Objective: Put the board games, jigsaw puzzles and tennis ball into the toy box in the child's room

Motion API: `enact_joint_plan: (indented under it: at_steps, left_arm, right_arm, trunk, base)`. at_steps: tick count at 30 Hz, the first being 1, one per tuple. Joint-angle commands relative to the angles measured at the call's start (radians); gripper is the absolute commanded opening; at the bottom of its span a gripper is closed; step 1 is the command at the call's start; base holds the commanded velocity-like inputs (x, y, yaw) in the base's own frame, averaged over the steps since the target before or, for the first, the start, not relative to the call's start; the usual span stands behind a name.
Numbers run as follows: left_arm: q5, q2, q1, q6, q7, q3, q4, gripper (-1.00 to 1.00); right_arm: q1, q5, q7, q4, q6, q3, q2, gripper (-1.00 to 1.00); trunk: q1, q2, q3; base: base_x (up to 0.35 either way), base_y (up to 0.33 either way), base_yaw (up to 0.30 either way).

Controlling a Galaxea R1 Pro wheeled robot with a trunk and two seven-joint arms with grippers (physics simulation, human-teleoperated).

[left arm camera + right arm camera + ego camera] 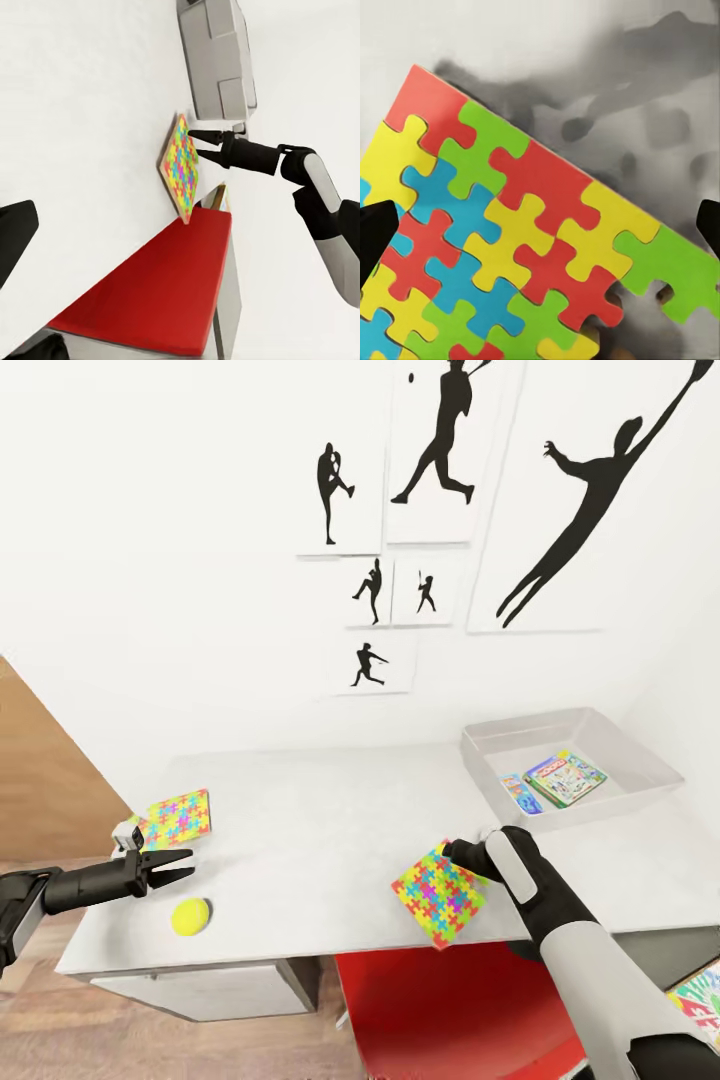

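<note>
Here the right gripper (452, 851) is open at the jigsaw puzzle's (438, 893) edge; left gripper (180, 863) gapes empty.

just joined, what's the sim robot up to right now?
Tidying toys into the toy box, which already holds two game boxes. The right gripper is at the edge of a jigsaw puzzle box near the table's front edge. The left gripper is open above the table, between the other puzzle box and the tennis ball.
</note>
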Motion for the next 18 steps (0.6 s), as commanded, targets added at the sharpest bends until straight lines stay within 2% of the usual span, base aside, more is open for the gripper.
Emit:
enact_joint_plan:
  at_steps: [1, 10, 18]
  left_arm:
    - [-0.001, 0.000, -0.001, 0.011, -0.004, 0.000, 0.000, 1.00]
    - [-0.001, 0.001, -0.001, 0.012, -0.004, 0.000, 0.000, 1.00]
    - [-0.001, 0.001, -0.001, 0.012, -0.004, 0.000, 0.000, 1.00]
  right_arm:
    - [0.000, -0.013, -0.011, 0.038, 0.004, 0.005, -0.002, 1.00]
    - [0.000, -0.013, -0.011, 0.038, 0.004, 0.005, -0.002, 1.00]
    - [0.000, -0.013, -0.011, 0.038, 0.004, 0.005, -0.001, 1.00]
  trunk:
    - [0.001, -0.002, -0.002]
    - [0.001, -0.002, -0.001]
    - [0.001, -0.002, 0.009]
  base:
    - [-0.070, 0.024, 0.000]
    - [-0.014, 0.025, 0.000]
    - [0.000, 0.025, 0.000]
